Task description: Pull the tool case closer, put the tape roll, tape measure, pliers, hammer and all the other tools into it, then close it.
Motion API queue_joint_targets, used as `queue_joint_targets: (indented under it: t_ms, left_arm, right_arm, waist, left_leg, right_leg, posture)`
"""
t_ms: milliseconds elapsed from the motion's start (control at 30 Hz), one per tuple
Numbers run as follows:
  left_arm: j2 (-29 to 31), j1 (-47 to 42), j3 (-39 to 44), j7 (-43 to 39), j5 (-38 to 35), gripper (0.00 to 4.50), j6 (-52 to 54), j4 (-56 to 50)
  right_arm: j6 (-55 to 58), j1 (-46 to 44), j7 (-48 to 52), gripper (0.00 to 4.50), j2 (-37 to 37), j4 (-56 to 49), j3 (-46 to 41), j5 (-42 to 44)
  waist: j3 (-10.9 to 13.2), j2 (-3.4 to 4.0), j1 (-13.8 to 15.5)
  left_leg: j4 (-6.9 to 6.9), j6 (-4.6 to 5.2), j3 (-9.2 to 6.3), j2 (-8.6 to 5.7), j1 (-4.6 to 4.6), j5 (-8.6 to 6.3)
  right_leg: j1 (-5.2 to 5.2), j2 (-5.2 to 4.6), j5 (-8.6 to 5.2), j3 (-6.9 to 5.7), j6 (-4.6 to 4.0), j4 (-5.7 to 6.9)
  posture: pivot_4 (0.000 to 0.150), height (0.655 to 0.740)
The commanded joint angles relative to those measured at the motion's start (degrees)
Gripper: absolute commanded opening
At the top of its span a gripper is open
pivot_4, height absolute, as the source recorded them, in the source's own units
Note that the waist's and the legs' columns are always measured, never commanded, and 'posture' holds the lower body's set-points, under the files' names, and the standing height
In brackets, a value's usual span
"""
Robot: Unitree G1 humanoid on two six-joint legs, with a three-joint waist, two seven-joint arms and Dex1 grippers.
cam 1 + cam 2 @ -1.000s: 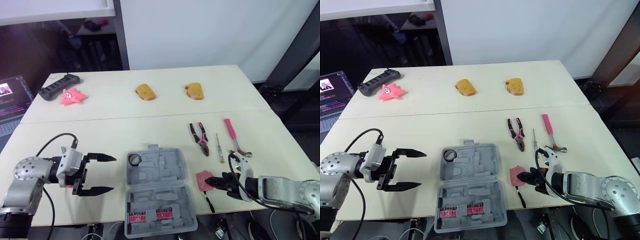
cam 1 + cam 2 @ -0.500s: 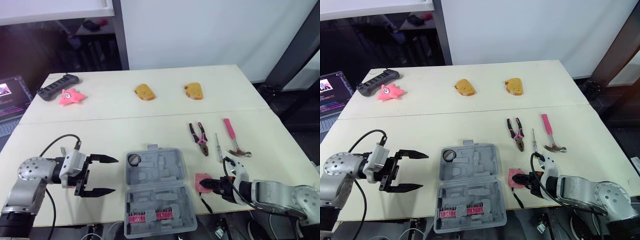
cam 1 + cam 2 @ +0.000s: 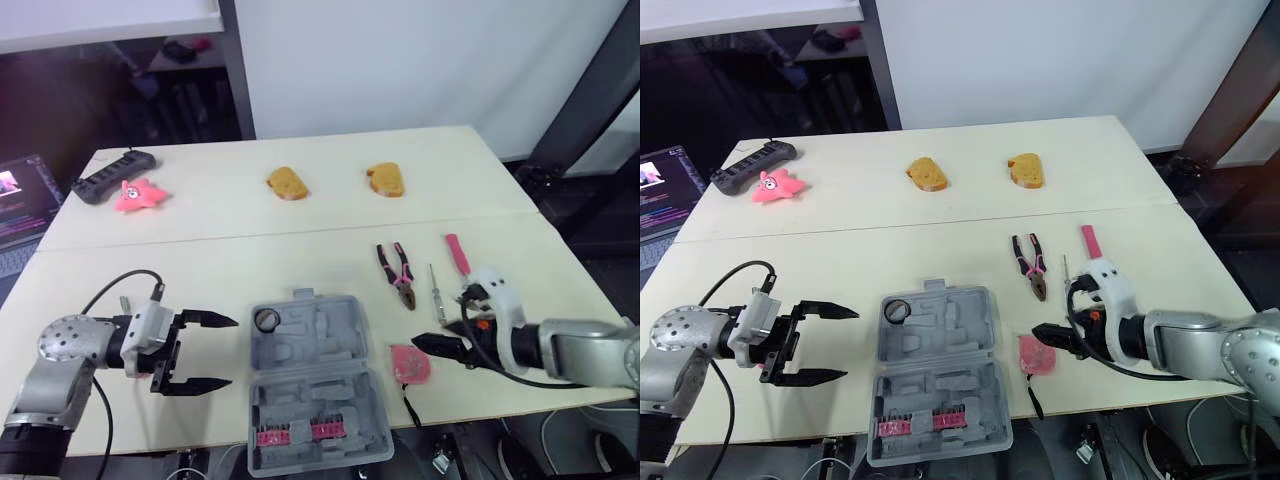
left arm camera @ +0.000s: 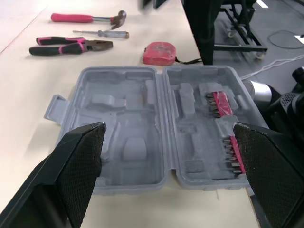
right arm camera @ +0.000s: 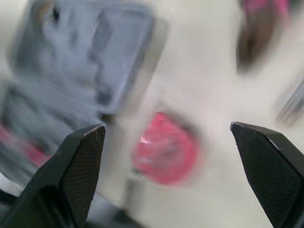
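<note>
At the near edge of the table the grey tool case [image 3: 335, 345] lies open, one case with two pink strips of bits in its nearer half and a single dark ring, which looks like the tape roll [image 3: 267, 320], sitting in a corner pocket of the farther half. To its left the left gripper [image 3: 230, 352] hangs with its fingers spread wide and empty. To its right the right gripper [image 3: 436, 343] is also spread wide and holds nothing, pointing at the one pink tape measure [image 3: 411, 362] that lies on the table just beside the case. I judge the grab of that tape measure to be the step in hand. It would go best if the fingers came down on either side of the round body and closed across its middle, with care that the black strap [image 3: 411, 405] trailing toward the table edge does not snag on the case wall. Farther back lie one pair of pliers [image 3: 397, 275], one screwdriver [image 3: 437, 295] and one hammer [image 3: 457, 255], all outside the case. Beyond the table seam I count two pieces of bread [image 3: 287, 184], one pink star toy [image 3: 138, 195] and one black power strip [image 3: 112, 175].
</note>
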Motion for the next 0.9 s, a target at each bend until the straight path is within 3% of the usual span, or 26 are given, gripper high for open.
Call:
queue_joint_targets:
  t_ms: [33,133,367,900]
  left_arm:
    - [0.47,0.02,0.37,0.55,-0.22,4.5,-0.51,-0.68]
    - [0.59,0.22,0.29,0.97,-0.27,4.5,-0.53,-0.96]
    - [0.84,1.47,0.77,2.31,-0.41,4.5,-0.59,-2.08]
    - [1.37,3.79,1.35,4.7,-0.6,4.5,-1.0,-3.52]
  right_arm:
    - [-23.25,1.02,20.24,4.45,-0.27,3.27,9.98,-28.49]
    - [-31.64,-0.86,28.07,4.45,2.49,9.29,13.35,-38.26]
    - [-30.94,-7.61,33.59,4.45,11.98,17.38,15.97,-48.34]
    - [-27.9,-12.14,39.69,4.45,22.35,23.48,17.36,-58.76]
  waist:
    - [0.01,-0.05,-0.12]
    - [0.05,-0.01,-0.4]
    - [0.06,-0.09,-0.44]
    - [0.06,-0.09,-0.25]
  left_leg:
    - [-0.02,-0.01,0.0,0.02,-0.01,0.0]
    - [0.02,-0.02,0.29,-0.08,-0.01,0.0]
    - [0.11,-0.01,0.41,-0.05,0.08,0.0]
    - [0.11,-0.01,0.38,-0.06,0.07,0.0]
  right_leg:
    - [0.04,0.0,-0.03,-0.03,0.06,-0.06]
    - [0.03,-0.23,0.09,0.13,-0.04,-0.08]
    - [0.04,-0.18,0.22,0.26,-0.18,-0.05]
    - [0.03,-0.19,0.23,0.23,-0.17,-0.01]
  posture:
    - [0.15,0.74]
    - [0.15,0.74]
    - [0.15,0.74]
    - [0.15,0.74]
